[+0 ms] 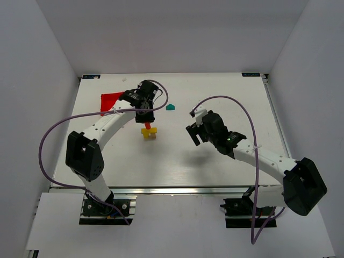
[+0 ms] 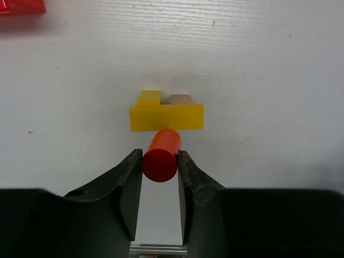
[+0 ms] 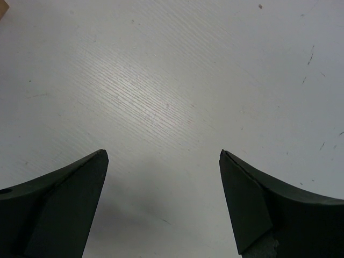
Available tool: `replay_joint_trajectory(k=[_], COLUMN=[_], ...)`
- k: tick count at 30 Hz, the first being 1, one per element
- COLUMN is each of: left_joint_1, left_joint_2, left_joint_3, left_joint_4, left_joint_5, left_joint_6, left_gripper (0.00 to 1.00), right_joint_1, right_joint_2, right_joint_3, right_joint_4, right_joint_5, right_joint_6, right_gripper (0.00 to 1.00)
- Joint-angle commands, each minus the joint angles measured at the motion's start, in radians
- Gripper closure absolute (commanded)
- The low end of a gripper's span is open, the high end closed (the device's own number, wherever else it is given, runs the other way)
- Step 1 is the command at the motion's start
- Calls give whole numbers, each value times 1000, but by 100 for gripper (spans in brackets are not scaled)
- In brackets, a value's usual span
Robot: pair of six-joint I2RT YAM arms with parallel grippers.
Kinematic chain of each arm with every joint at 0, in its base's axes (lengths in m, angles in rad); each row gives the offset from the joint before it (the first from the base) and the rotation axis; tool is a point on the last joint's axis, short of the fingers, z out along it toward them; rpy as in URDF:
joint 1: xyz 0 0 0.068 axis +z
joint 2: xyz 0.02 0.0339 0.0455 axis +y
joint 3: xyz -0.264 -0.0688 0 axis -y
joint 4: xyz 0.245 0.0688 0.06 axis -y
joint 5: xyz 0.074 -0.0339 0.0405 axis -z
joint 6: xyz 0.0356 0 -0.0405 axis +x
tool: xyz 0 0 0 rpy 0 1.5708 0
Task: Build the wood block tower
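I've got the left gripper [image 2: 160, 156] pinching a red wooden cylinder [image 2: 163, 149], lined up with the yellow wooden slab [image 2: 166, 117] for stacking; the right gripper [image 3: 162, 156] gapes empty.

bright even overhead light, soft shadows under arms, sharp focus throughout

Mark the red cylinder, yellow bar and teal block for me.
red cylinder [image 2: 160, 164]: left wrist view, its round end face.
yellow bar [image 2: 166, 117]: left wrist view, middle of its long face.
teal block [image 1: 171, 107]: top external view, centre of its top.
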Motion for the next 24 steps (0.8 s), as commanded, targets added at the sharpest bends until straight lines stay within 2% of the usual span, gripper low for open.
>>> replay_joint_trajectory(k=[1, 17, 24], left_joint_1=[4, -6, -4], left_joint_2=[-14, 10, 0], left_joint_3=[-9, -20, -49], left_joint_4=[40, 49, 82], left_joint_5=[36, -7, 8], left_joint_6=[32, 47, 58], left_gripper=[85, 84, 80], right_joint_1=[-6, -7, -7], right_joint_2=[2, -11, -16], right_joint_3=[9, 4, -4], right_joint_4=[-1, -6, -6], right_joint_5=[30, 32, 35], right_joint_6=[1, -4, -1], right_gripper=[11, 11, 11])
